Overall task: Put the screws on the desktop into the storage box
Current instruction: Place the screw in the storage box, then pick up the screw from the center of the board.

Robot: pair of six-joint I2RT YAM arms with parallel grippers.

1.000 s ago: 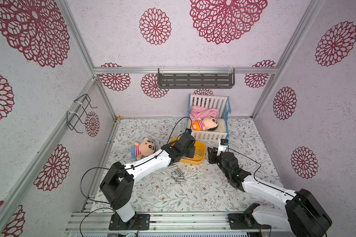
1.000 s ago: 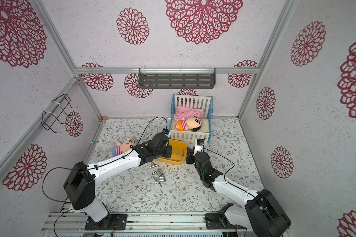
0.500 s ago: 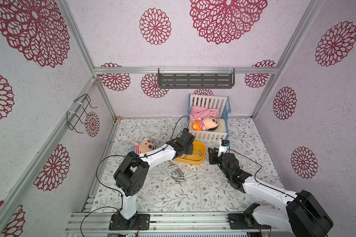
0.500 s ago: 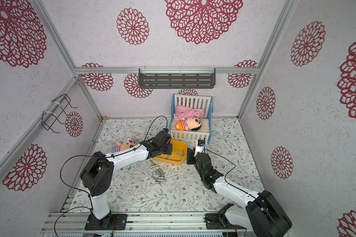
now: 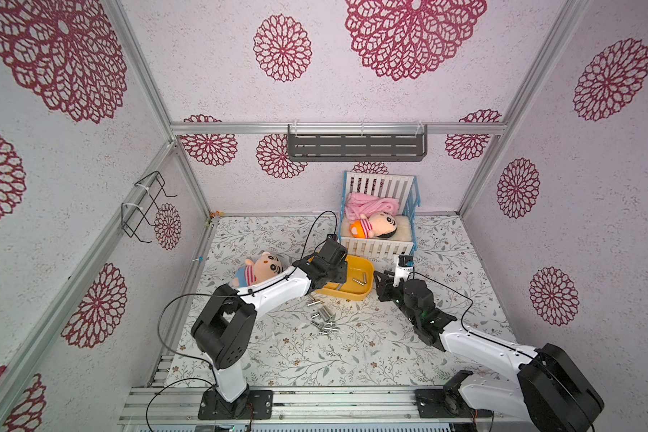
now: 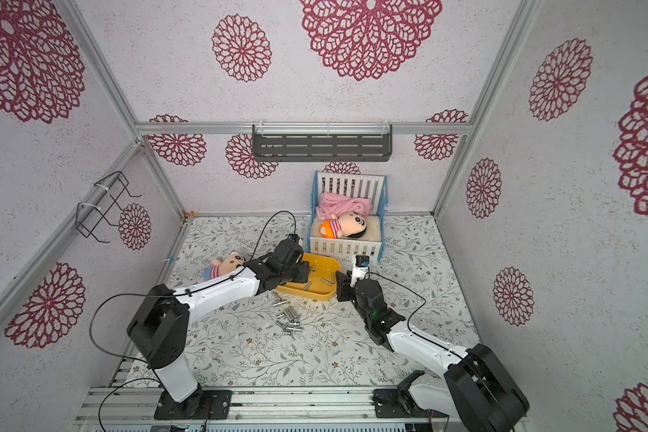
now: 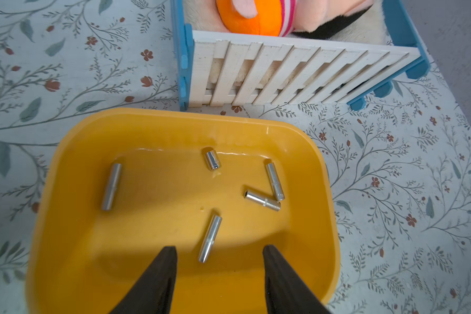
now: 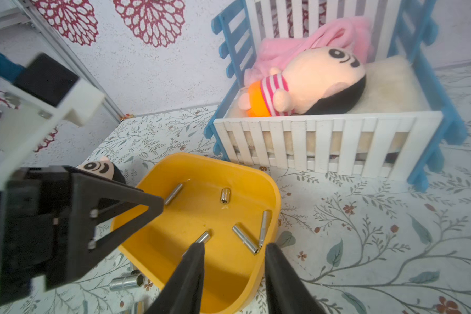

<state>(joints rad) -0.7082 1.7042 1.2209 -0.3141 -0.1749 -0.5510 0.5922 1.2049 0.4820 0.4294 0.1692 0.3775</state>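
Ok, left pincer (image 7: 219, 246) hangs over the storage box (image 7: 174, 122), black tapered fingers (image 7: 158, 280) spread, nothing btwn them. Box = shallow glossy yellow plastic tub w/ rounded corners, on the tabletop (image 5: 352, 351) just in front of the toy crib (image 7: 283, 78) (white slats, blue end frames). Five screws (image 7: 210, 239) lie inside: smooth shiny silver cylinders, one short and stubby, two w/ ends meeting in a V near a wall. Other screws (image 5: 324, 321) sit in a loose cluster on the tabletop near the box's front side. They're too small to count in both top views. Right pincer (image 8: 235, 244) is also spread and holds nothing. One finger is over the box's inside, the other at its rim, contact can't tell. Left arm covers one end of the box in both top views. In the right wrist view a few tabletop screws are cut off at the frame edge, and a plush doll (image 5: 259, 269) is mostly hidden behind the left pincer's body. A 2nd plush doll (image 8: 318, 78) lies in the crib on fuzzy cream padding, beside a fleecy pink blanket (image 8: 310, 40).
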